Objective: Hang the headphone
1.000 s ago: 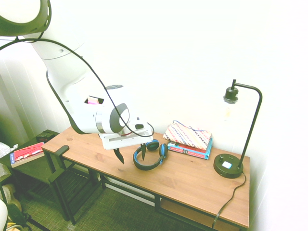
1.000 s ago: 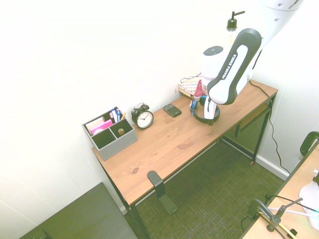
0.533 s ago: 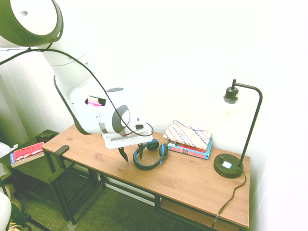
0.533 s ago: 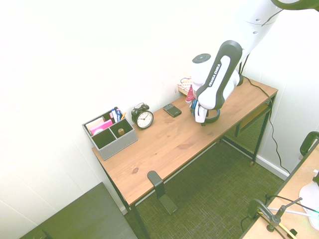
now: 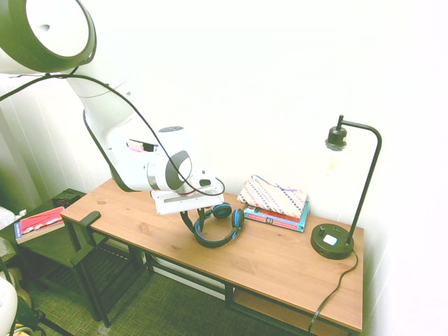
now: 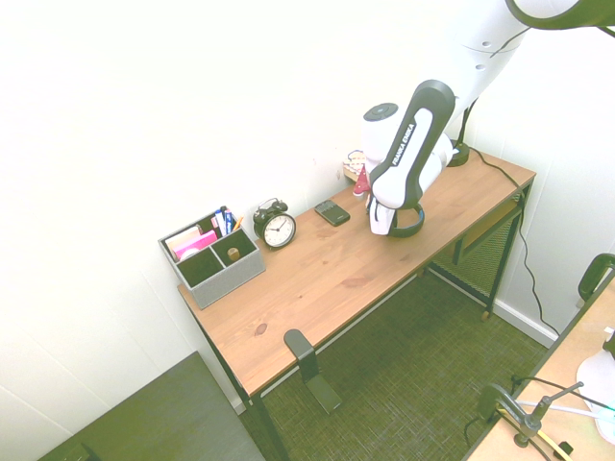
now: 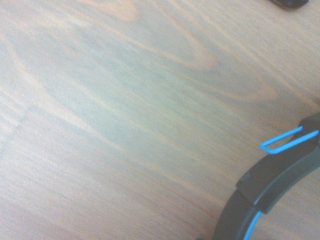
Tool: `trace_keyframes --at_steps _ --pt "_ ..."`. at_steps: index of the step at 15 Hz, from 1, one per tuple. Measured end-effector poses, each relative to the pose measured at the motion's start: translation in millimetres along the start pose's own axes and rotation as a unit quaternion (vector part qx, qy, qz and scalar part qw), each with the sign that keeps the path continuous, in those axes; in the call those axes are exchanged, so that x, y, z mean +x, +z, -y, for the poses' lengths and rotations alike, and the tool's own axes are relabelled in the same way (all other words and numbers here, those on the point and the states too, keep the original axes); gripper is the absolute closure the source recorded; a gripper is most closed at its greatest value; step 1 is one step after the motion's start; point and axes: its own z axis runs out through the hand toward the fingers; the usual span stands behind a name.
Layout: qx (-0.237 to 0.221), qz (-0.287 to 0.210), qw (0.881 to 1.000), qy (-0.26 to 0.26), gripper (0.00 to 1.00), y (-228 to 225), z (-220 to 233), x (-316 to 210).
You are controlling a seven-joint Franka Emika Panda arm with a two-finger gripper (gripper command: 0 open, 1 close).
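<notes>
The headphone [image 5: 218, 242] lies flat on the wooden desk [image 5: 273, 262], a black-and-blue band with round earcups toward the wall. My gripper [image 5: 195, 222] hangs low over the desk at the left part of the headband, right against it. Whether it grips the band does not show. In the second exterior view the arm covers most of the headphone [image 6: 411, 230], and only a dark arc shows below the wrist. The wrist view shows a stretch of the black headband [image 7: 272, 182] with blue trim close above the wood.
A stack of books [image 5: 276, 201] lies behind the headphone, and a black desk lamp [image 5: 333, 242] stands to the right. A black hook [image 6: 300, 348] sticks out at the desk's front edge. A phone [image 6: 332, 212], an alarm clock [image 6: 277, 227] and a grey organizer [image 6: 211, 257] line the wall.
The arm has shifted only a little, and the gripper has moved slightly down and closer to the headband. The headphone lies where it was.
</notes>
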Motion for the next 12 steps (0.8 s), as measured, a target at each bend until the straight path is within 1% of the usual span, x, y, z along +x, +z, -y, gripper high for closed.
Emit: trace_keyframes --at_steps 5,7,9,11,12 --pt "-0.002 0.005 1.0 0.003 1.0 6 0 -2" --pt "0.001 0.01 1.0 0.021 1.0 4 1 -1" --pt "0.005 0.02 0.997 0.071 1.0 -16 6 2" --pt "0.006 0.032 0.991 0.132 1.0 -61 18 -2" --pt "0.005 0.039 0.986 0.164 1.0 -88 27 -9"
